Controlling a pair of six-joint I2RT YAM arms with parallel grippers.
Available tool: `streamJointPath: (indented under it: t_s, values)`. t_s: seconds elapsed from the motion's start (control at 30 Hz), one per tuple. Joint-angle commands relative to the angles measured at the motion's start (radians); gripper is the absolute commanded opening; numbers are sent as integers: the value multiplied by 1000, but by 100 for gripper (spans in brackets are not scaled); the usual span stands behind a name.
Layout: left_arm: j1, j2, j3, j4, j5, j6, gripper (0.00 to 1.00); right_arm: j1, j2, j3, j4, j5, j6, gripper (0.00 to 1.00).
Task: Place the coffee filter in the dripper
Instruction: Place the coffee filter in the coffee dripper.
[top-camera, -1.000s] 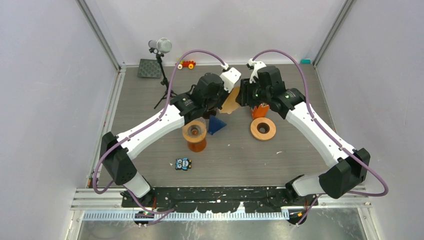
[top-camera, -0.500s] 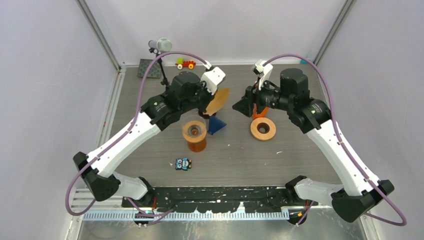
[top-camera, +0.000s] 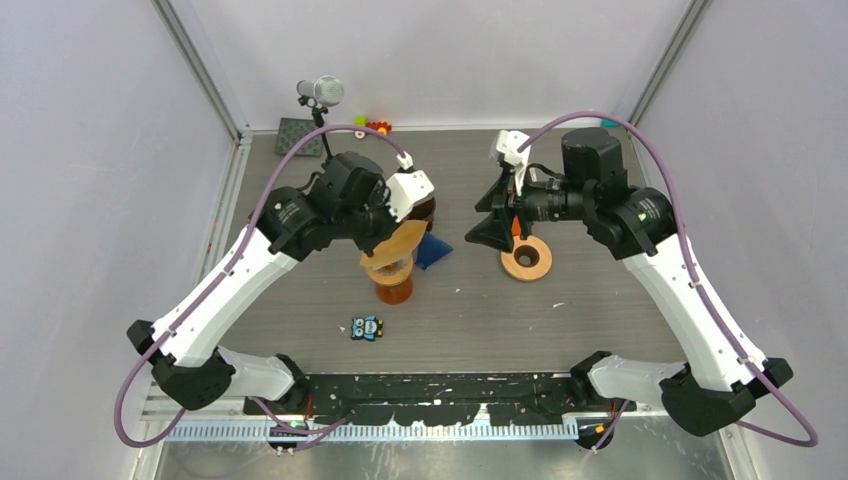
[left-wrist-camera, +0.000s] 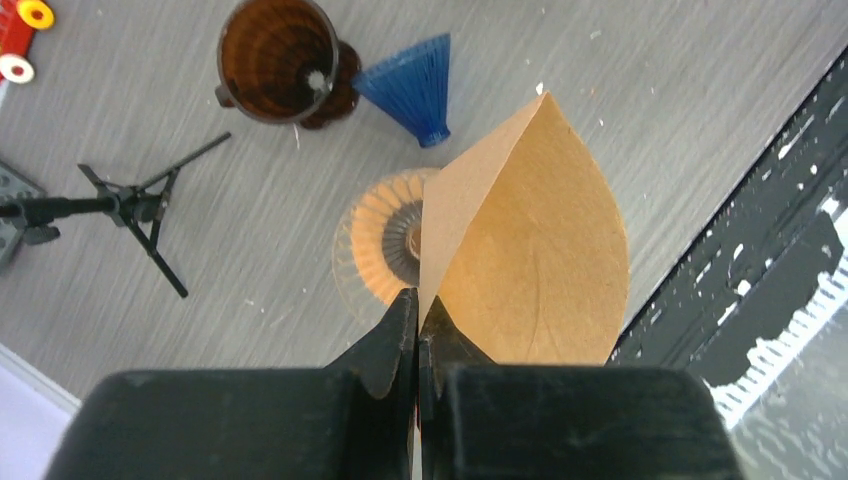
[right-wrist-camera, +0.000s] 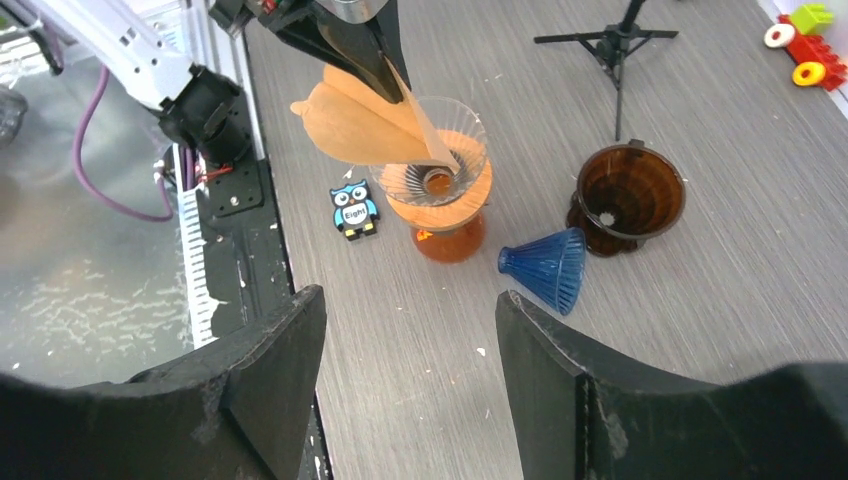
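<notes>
1. Labelling. The only writing in view is on the owl card, which lies flat on the bench between the dripper and the near edge. In the right wrist view its chest panel appears to read "Eight". The drippers and the filter show no print.

2. Left gripper. The jaws are pressed fully together on one edge of the coffee filter, a brown paper cone held clear of the bench. The filter hangs tilted over the dripper, a clear ribbed funnel on an orange stand near the bench centre. The filter's pointed end lies over the funnel mouth, and its wide end leans out toward the near edge.

3. Right gripper. The jaws stand wide apart with nothing between them. The gripper is raised above the bench, right of the dripper and facing it.

4. Surroundings.
- A blue cone lies on its side just beside the dripper, on its far side.
- A brown dripper stands upright next to the blue cone, toward the far edge.
- An orange ring lies flat, right of centre.
- A microphone stand and a toy car sit at the far edge, left of centre.

5. Open room. Bare bench shows from the owl card across to the near right corner, and along the right edge.
</notes>
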Motion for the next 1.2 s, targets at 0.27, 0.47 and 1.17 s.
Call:
streamJointPath:
  t_s: [0.27,0.47,1.17]
  values:
    - [22,49,80,-211,-8,42,0,102,100,119,-89,-30,-147,69]
    - [75,100,103,-208,14,43,0,214,133,176,-160,64,-261,69]
    - [150,237,177,-285,225,19,0,556,371,320,-290,456,-489,69]
